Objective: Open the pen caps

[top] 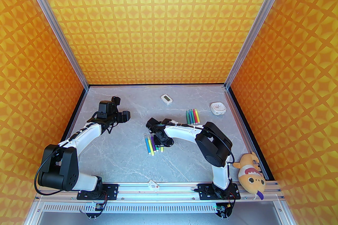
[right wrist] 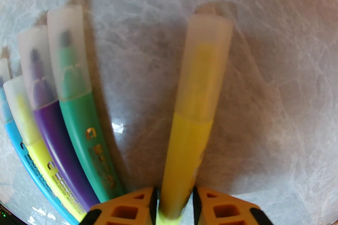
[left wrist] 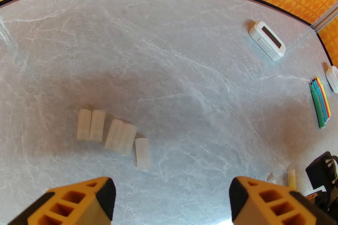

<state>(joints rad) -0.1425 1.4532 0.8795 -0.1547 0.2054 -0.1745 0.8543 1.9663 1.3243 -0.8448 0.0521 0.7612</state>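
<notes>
**Reporter:** Progress?
**Photographer:** Five pen caps (left wrist: pixel 113 134) lie loose on the desk (left wrist: pixel 169 47), well apart from the white clock (top: pixel 218 108); apparently five bare pens (top: pixel 192 116) lie near it.
**Reporter:** Left?
**Photographer:** Right end effector (right wrist: pixel 175 208) pinches a capped yellow pen (right wrist: pixel 190 144); four wait beside. Left end effector (left wrist: pixel 172 189) spread, empty.

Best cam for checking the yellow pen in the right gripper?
Right wrist: the yellow pen runs up mid-frame, its cap on, barrel pinched in the right gripper. Top external gives just its yellow end poking out under that gripper. Left wrist catches a pale-yellow sliver near the frame's lower right, probably it.
</notes>
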